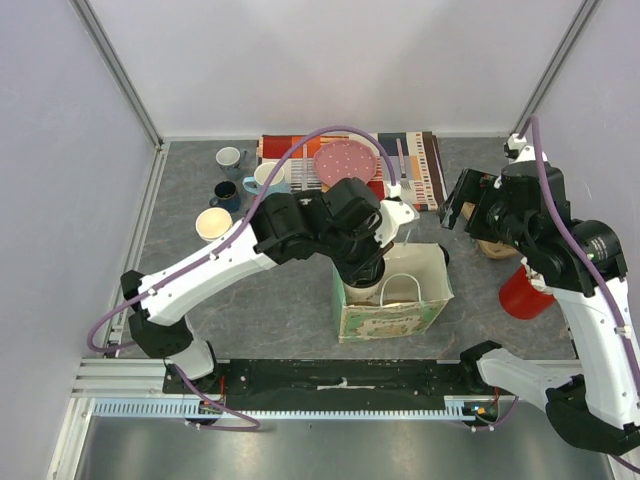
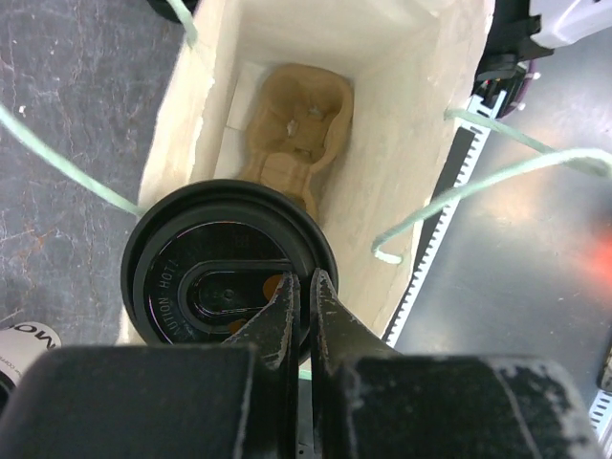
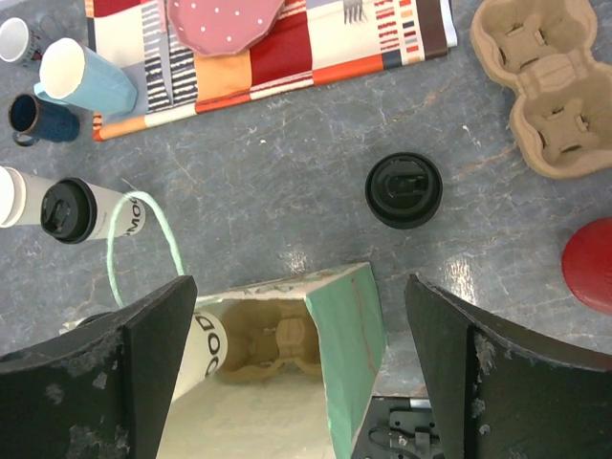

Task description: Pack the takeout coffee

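Left gripper (image 2: 307,320), lower centre, jaws clamped on cup (image 2: 206,277) rim: lower it upright into carrier (image 2: 296,134) within bag (image 2: 406,143). Right gripper (image 3: 298,287) jaws apart.

A cream-white paper cup (image 3: 206,349) with dark lettering is upright just inside the paper bag (image 2: 411,143), its black lid (image 2: 220,277) pinched at the rim by the closed left end effector (image 2: 304,279). A second lidded cup (image 3: 81,212) stands far left of the right end effector (image 3: 296,287). A loose lid (image 3: 404,189), also black, lies flat just ahead of it.
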{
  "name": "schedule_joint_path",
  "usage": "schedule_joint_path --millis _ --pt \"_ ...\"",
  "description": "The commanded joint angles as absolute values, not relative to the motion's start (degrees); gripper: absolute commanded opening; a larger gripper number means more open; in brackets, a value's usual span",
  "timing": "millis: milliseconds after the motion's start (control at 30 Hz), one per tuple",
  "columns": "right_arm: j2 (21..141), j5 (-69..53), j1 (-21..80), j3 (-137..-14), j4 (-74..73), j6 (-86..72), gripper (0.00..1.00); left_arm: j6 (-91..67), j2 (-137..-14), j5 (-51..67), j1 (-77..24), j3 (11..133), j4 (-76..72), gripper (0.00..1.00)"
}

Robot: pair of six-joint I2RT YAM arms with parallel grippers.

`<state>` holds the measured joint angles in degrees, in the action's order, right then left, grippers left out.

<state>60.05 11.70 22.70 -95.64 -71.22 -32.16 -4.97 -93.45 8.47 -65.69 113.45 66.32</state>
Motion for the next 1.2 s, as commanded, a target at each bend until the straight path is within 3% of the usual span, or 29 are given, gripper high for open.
schedule_joint_path --millis 0,300,700,900,1167 --pt "59.50 11.87 22.59 -94.57 -70.49 -32.61 0.98 -7.47 -94.65 3.44 -67.32 112.59 63.19 0.02" --pt "58.18 11.95 22.50 -93.43 -70.93 -32.69 0.98 -10.37 -91.58 0.26 -68.82 102.06 53.36 0.02" --pt "58.10 11.43 22.59 -92.55 -70.84 -32.17 0.98 -6.07 -87.71 9.66 -69.35 94.57 53.79 0.02" --pt "57.75 11.34 22.59 -93.43 -71.45 -31.99 0.98 -5.80 -87.38 18.80 -69.35 103.71 59.94 0.02" --pt "57.48 11.43 22.59 -92.99 -71.72 -32.34 0.98 -5.27 -84.38 14.25 -69.35 104.24 60.38 0.02"
